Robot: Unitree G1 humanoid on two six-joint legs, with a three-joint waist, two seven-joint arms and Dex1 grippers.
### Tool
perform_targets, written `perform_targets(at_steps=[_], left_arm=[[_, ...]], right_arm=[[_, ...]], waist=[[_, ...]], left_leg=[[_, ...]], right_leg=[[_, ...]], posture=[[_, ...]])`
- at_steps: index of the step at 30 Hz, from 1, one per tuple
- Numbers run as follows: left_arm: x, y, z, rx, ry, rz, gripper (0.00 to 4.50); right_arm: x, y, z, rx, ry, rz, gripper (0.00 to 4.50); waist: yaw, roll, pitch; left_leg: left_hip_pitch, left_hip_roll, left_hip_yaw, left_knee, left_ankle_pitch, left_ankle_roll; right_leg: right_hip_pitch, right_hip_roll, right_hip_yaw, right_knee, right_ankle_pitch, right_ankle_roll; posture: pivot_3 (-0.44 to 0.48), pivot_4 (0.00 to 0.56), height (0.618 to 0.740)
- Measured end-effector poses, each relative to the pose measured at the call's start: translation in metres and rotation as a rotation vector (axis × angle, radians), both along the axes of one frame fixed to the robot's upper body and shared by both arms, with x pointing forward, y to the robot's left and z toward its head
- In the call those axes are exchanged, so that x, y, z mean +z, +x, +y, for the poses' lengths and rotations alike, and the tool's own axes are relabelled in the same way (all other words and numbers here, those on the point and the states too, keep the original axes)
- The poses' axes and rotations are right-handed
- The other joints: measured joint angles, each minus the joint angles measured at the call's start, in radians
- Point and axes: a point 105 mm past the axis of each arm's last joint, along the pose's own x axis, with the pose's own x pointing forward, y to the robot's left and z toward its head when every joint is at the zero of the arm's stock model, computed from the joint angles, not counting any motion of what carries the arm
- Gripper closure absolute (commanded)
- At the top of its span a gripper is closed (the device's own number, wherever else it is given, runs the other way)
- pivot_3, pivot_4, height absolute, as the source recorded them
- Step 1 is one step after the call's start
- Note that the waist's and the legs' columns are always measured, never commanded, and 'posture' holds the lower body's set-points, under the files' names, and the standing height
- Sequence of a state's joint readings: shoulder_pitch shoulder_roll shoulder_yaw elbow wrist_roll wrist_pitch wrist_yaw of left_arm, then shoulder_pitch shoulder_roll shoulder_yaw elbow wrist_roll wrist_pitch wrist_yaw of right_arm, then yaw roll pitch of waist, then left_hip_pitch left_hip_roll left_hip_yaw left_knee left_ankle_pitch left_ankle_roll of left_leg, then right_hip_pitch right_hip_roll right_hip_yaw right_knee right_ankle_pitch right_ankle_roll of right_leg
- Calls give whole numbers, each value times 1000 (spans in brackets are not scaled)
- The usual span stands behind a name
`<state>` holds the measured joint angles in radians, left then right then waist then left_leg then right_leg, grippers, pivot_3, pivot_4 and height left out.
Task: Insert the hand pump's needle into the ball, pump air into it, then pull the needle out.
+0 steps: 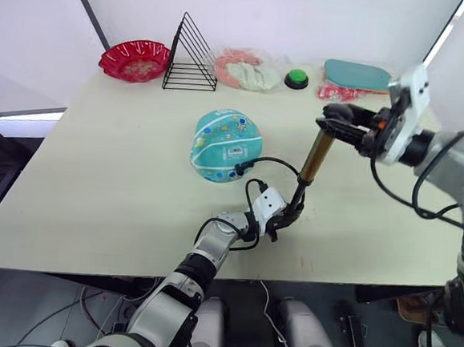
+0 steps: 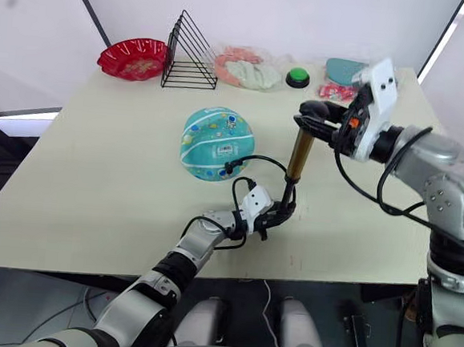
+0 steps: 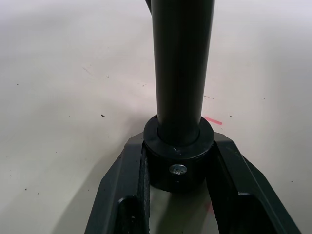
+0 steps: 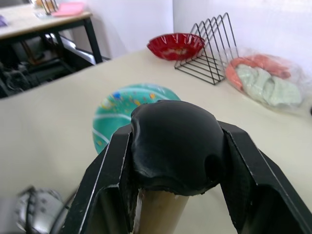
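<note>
The teal ball (image 1: 224, 145) lies mid-table, its white sticker facing me. To its right the hand pump stands upright, its amber barrel (image 1: 316, 160) between black caps. My left gripper (image 1: 287, 216) is shut on the pump's black bottom cap (image 3: 178, 165), low on the table. Up at the pump's top, my right gripper (image 1: 342, 124) is shut on the black handle (image 4: 173, 146). A thin black hose (image 1: 271, 160) arcs from the pump to the ball beside the sticker. The needle at the hose end is too small to make out.
Along the table's far edge stand a red bowl (image 1: 135, 60), a black wire rack (image 1: 191, 54), a plastic bag of pink and white items (image 1: 244, 70), a green button (image 1: 296, 79), a teal paddle (image 1: 356, 74) and a red packet (image 1: 335, 91).
</note>
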<state>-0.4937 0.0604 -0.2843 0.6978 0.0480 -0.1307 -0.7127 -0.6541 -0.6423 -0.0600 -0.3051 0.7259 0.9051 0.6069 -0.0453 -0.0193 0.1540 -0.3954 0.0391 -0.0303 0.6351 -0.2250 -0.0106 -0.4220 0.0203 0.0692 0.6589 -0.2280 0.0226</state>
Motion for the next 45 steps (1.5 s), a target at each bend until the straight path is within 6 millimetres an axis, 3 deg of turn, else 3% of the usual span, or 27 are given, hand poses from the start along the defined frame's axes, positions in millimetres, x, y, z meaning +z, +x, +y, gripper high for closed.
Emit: perform_targets(at_steps=[7, 12, 17, 19, 21, 25, 33, 38, 41, 45], left_arm=[[-7, -2, 7, 21, 10, 24, 3430], [-9, -3, 7, 29, 9, 31, 3430], [-10, -2, 5, 26, 4, 31, 3430], [-8, -2, 3, 19, -1, 23, 3430], [-8, -2, 2, 8, -1, 22, 3430], [-7, -4, -1, -15, -2, 17, 3430], [-7, -3, -2, -20, 0, 13, 3430], [-10, -3, -1, -15, 10, 17, 3430], [-13, -2, 3, -3, 25, 19, 3430], [-17, -2, 6, 16, 33, 28, 3430]], right_arm=[[-71, 3, 26, 30, -46, 39, 2833], [-89, 5, 30, 39, -78, 64, 2833], [-78, 9, 24, 30, -109, 100, 2834], [-64, 8, 19, 27, -107, 112, 2834], [-37, 7, 15, 41, -88, 87, 2835], [45, -8, 7, 84, -23, -73, 2835], [47, -9, 2, 74, -6, -17, 2835], [8, -8, 4, 62, -22, -17, 2845], [-34, -6, 10, 67, -70, 12, 2845], [-70, -6, 23, 85, -94, 23, 2846]], waist=[[-15, -4, -8], [-18, -6, -11], [-13, -6, -10], [-9, -3, -7], [-3, 0, -3], [5, 1, -1], [6, 1, -1], [4, 0, -5], [-1, -4, -11], [-11, -6, -23]], left_leg=[[14, 1, 0, -2, 0, 0], [14, 1, 0, -2, 0, 0], [13, 0, 0, -1, 0, 0], [9, -1, 0, -1, 0, 0], [8, -1, 0, -1, 0, 0], [1, -1, -3, 0, 0, 0], [-1, -2, -3, 0, 0, 0], [4, -1, -3, 0, 0, 0], [13, -1, -2, -2, -1, 0], [16, 0, -2, -3, -1, 0]], right_leg=[[12, 1, 0, 0, -3, -5], [13, 1, 0, 0, -3, -5], [12, 0, 0, 0, -3, -6], [9, -1, 0, 0, -3, -5], [8, -2, 0, -1, -3, -5], [3, -2, -4, -2, -2, -3], [2, -3, -4, -3, -1, -1], [7, -3, -4, -3, -1, 0], [13, -2, -3, -3, -4, -5], [15, -2, -4, -3, -5, -6]], posture=[[0, 150, 740], [0, 150, 740], [0, 150, 740], [0, 150, 740], [0, 150, 740], [0, 150, 740], [0, 150, 740], [0, 150, 740], [0, 150, 740], [0, 150, 740]])
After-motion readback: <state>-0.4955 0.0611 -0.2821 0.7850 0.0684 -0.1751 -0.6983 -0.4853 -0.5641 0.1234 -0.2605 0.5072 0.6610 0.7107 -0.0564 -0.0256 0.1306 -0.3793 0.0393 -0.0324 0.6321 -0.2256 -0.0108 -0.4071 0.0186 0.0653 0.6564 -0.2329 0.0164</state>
